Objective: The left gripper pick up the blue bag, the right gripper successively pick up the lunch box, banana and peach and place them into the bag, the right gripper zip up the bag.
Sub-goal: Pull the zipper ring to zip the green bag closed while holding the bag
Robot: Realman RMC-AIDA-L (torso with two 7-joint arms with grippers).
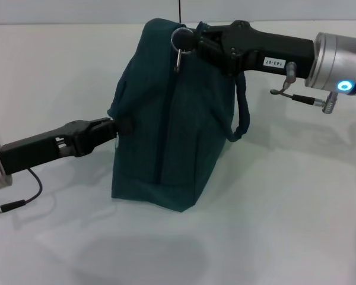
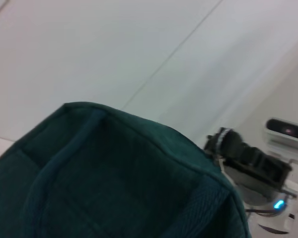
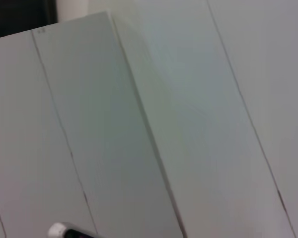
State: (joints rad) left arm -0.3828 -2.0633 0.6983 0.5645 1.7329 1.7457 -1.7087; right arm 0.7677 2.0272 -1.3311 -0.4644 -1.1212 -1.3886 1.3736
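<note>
Two claws meet your blue bag [image 1: 166, 119] held up above the tabletop [image 1: 285, 208] in the head view, the left claw [image 1: 120, 126] clamped on its side and the right claw [image 1: 187, 41] on its zipper ring beside a "143-07" label [image 1: 274, 62], whereas the right wrist view shows only wall panels.

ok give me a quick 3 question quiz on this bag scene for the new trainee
1. True or false: the blue bag lies flat on the table.
2. Which gripper is at the bag's top, by the metal ring? A) left gripper B) right gripper
3. Fill in: the left gripper meets the bag at its ____.

Key:
1. False; it is held up off the table.
2. B; the right gripper is at the top edge.
3. Side, about halfway up.
</note>
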